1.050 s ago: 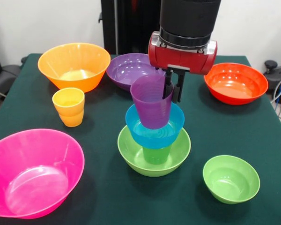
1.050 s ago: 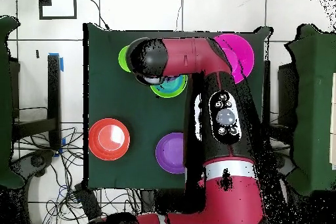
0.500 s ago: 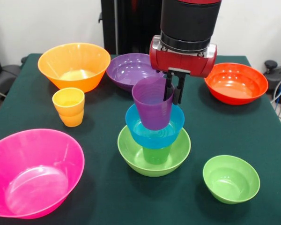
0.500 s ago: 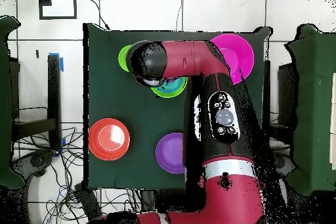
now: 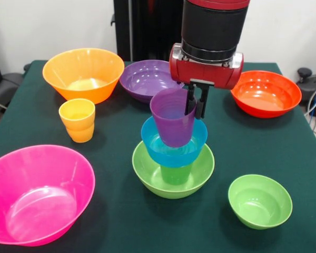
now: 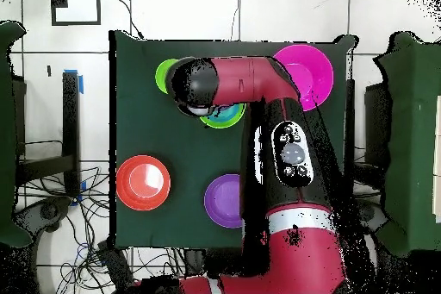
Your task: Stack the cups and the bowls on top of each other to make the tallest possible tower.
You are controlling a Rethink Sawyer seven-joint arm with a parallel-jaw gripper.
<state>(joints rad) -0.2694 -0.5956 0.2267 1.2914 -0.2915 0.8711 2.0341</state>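
1. Gripping the rim of the purple cup (image 5: pixel 173 116), the gripper (image 5: pixel 195 103) has one dark finger inside the cup's mouth and the other outside its wall, clamped on it.
2. That cup is a glossy, tapered plastic tumbler, tilted a little, with its base down in the small blue bowl (image 5: pixel 174 145) directly below the gripper.
3. Under the blue bowl, a green cup (image 5: pixel 176 174) stands in the lime-green bowl (image 5: pixel 173 174), so the tower sits straight beneath the red wrist.
4. Below and to the right of the gripper in the front view, a small green bowl (image 5: pixel 259 201) rests alone on the dark green tablecloth (image 5: pixel 121 221).
5. Behind the gripper lies a large purple bowl (image 5: pixel 145 79); a red-orange bowl (image 5: pixel 265 93) is off to one side, an orange bowl (image 5: pixel 83 74) to the other.
6. A yellow-orange cup (image 5: pixel 77 119) stands well apart, with the big, smooth pink bowl (image 5: pixel 37 194) nearer the camera.
7. From overhead, the arm (image 6: pixel 288 161) covers most of the tower.
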